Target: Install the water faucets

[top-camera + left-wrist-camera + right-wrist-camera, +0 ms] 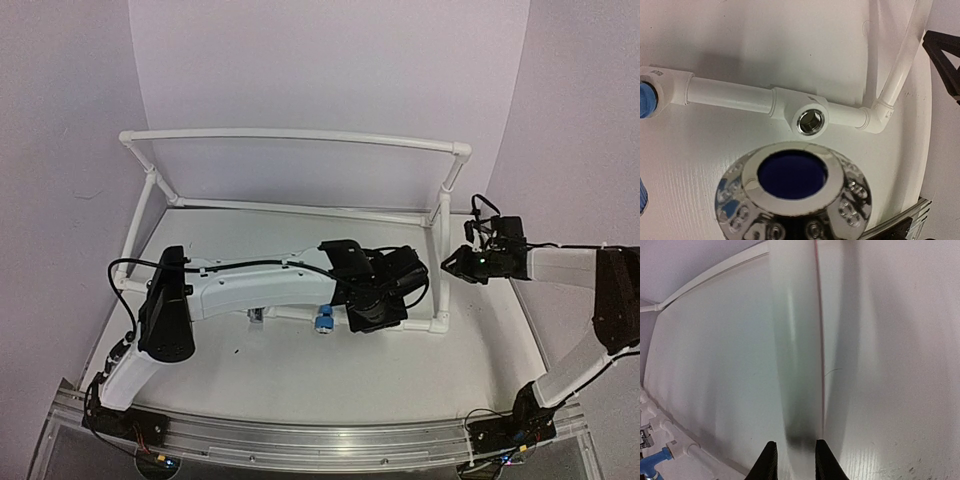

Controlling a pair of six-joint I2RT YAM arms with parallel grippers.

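While your left gripper is clamped on the chrome-ended faucet, fingers hidden behind its flange, that faucet hangs near the threaded tee socket on the front rail of the white pipe frame, not touching it. The blue faucet is seated in the next socket along that rail, and the grey metal faucet sits further along it. Your right gripper straddles the frame's blurred upright, fingers close on either side; can't tell if they grip it.

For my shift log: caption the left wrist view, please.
Shiny silver faucet end lined up short of the empty threaded socket on the white pipe frame; blue faucet at left.
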